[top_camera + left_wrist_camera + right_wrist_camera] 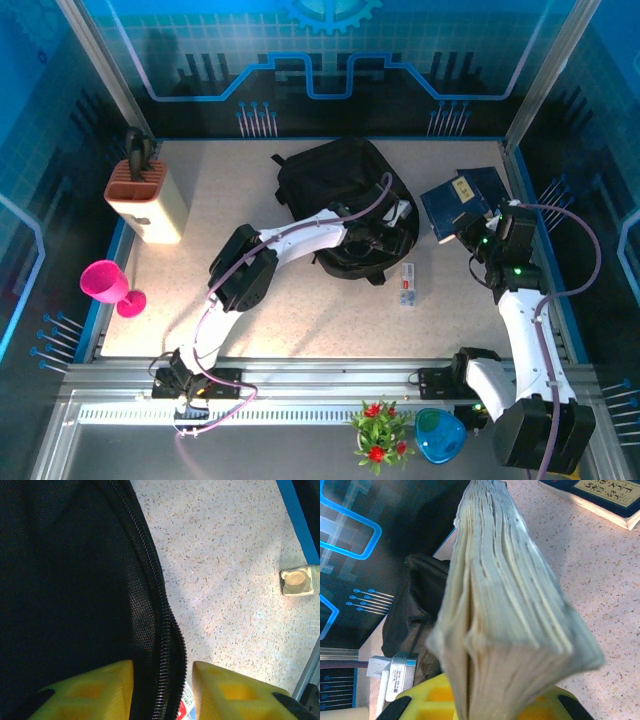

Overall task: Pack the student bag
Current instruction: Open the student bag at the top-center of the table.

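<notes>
We see the student bag [330,180] in the middle of the table [230,210], near the back. It is big, black and soft, with a round top. Up close its cloth looks like fine net, and a black zip [160,610] with tiny teeth runs down its edge.

The table top is pale and speckled, like stone.

The left gripper [162,675] has chunky yellow fingers. They stand part way open, one on each side of the zip edge, and a thin gap shows next to one finger. From above, the white left arm lies across the front of the bag and hides part of it.

The right gripper [490,700] is closed tight on a thick book [510,595]. We see its wavy cream pages. A blue book [600,497] lies flat behind it.

A small white and red pack [407,284] lies just beside the bag. Far to the left stand a pink cup [108,283] and a cream and orange holder [145,195] with black handles sticking up.
</notes>
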You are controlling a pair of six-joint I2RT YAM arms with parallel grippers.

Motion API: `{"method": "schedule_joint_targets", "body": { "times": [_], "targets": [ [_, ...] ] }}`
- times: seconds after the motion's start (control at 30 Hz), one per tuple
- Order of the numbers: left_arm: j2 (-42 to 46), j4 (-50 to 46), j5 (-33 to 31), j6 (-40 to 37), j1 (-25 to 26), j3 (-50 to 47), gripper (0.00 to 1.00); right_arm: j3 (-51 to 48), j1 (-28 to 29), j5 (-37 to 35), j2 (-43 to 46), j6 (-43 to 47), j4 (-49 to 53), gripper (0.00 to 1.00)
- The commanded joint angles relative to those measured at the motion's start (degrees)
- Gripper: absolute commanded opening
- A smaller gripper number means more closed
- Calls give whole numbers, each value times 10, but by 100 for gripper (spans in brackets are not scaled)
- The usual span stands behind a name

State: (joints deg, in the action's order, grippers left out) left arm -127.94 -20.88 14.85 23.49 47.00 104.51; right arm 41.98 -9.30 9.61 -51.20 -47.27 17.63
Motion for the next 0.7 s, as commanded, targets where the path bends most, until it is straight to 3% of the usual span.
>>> {"method": "schedule_joint_targets", "body": {
  "times": [0.0, 0.13, 0.37, 0.67],
  "targets": [
    [-15, -24, 4, -15, -1, 22, 31, -4, -11, 14, 14, 9, -5, 6],
    [-12, -22, -4, -21, -1, 20, 19, -4, -11, 14, 18, 10, -3, 7],
    [27, 5, 5, -25, -15, 9, 11, 9, -14, 8, 31, 23, 27, 7],
    [118, 112, 33, 8, -77, -75, 3, 65, -18, 17, 56, 55, 135, 7]
  ]
}}
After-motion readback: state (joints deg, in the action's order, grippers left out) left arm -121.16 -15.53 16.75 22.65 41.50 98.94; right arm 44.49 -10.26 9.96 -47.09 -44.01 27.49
